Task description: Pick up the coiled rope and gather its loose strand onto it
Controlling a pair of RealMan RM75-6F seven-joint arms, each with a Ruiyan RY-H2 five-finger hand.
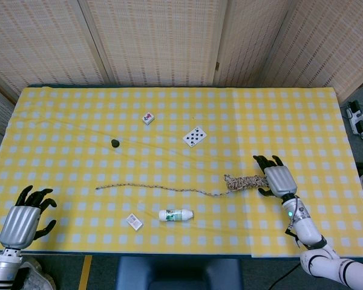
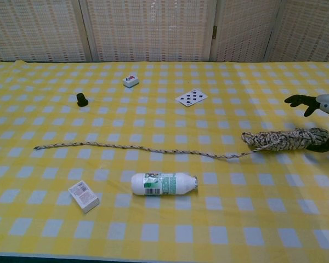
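Head view | my right hand (image 1: 277,179) is open beside coiled rope (image 1: 245,182) | loose strand (image 1: 160,189) trails toward 9 o'clock | soft, light, I'd hold the bundle mid-body | left hand (image 1: 25,217) empty, fingers apart

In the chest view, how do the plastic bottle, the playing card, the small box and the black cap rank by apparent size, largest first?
1. plastic bottle
2. small box and playing card: they look about alike, and the box lies nearer the camera, so their order is unsure.
3. black cap, clearly smallest.

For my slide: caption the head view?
Right hand open beside the coiled rope, loose strand trailing across the checkered table.
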